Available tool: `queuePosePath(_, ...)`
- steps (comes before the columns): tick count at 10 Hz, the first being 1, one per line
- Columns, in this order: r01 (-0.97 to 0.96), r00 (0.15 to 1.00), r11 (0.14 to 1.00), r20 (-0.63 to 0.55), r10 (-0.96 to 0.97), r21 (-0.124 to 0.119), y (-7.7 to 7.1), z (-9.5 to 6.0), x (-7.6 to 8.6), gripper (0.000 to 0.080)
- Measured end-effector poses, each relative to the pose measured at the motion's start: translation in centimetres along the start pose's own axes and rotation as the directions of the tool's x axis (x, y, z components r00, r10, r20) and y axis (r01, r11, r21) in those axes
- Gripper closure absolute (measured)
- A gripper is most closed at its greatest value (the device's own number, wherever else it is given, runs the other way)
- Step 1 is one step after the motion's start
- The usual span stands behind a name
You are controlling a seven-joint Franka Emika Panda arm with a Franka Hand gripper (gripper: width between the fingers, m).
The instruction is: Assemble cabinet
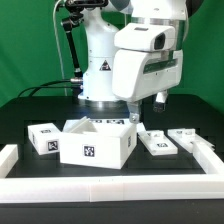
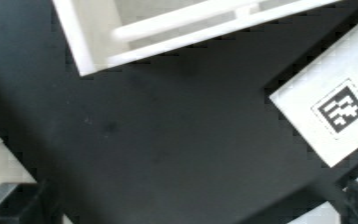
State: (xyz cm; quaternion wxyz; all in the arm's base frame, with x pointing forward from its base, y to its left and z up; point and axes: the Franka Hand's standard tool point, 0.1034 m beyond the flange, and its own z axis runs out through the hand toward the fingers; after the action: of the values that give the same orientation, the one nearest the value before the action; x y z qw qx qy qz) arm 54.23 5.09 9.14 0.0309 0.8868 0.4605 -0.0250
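Black counter [image 1: 165, 165], white parts
We see on it the open cabinet box [image 1: 95, 142], one small block [image 1: 43, 138] beside it, and flat tagged pieces [image 1: 160, 141].

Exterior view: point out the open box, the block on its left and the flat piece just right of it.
Box [image 1: 105, 150], exterior view, front wall.
Block [image 1: 45, 139], exterior view, tagged face.
Flat piece [image 1: 158, 143], exterior view, top face.
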Motion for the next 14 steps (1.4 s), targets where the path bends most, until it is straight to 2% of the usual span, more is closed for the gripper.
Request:
queuePosePath(5,0.008,1.0,1.0,-0.003,-0.008,-0.001,-0.1,0.0,-0.1,0.0003)
queuePosePath(7,0.079,0.997,0.997,-0.026,-0.079,-0.014,-1.9,0.3,-1.4,0.0003)
queuePosePath(8,0.091,0.995,0.996,-0.027,-0.092,-0.011,-2.9,0.5,-2.3,0.0003)
queuePosePath(11,0.131,0.991,0.991,-0.016,-0.13,0.02,-5.1,2.4,-5.6,0.0003)
queuePosePath(14,0.133,0.991,0.991,-0.019,-0.132,0.016,-4.9,2.3,-5.3,0.0003)
